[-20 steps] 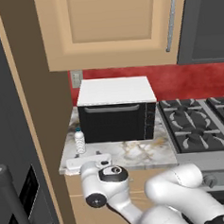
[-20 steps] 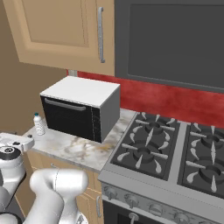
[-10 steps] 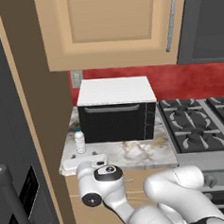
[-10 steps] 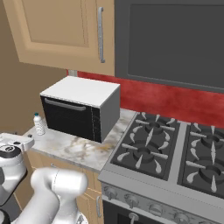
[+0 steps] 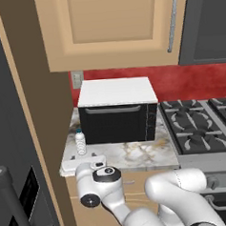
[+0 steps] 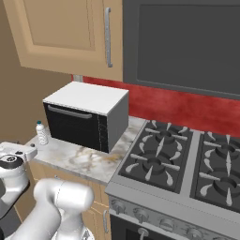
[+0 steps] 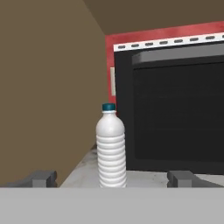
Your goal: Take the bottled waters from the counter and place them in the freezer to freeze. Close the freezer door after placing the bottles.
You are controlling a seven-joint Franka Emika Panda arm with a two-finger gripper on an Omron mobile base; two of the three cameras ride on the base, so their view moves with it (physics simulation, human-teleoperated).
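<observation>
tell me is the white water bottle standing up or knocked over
Upright. The ribbed white bottle stands on the counter with its blue cap on top, beside the black oven.

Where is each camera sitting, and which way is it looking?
Left base view: behind the arm's left, facing the counter; arm rises lower right.
Right base view: behind its right, facing the oven and stove; arm lower left.
Hand view: on the hand, along the open gripper.
All share the bottle beside the oven.
</observation>
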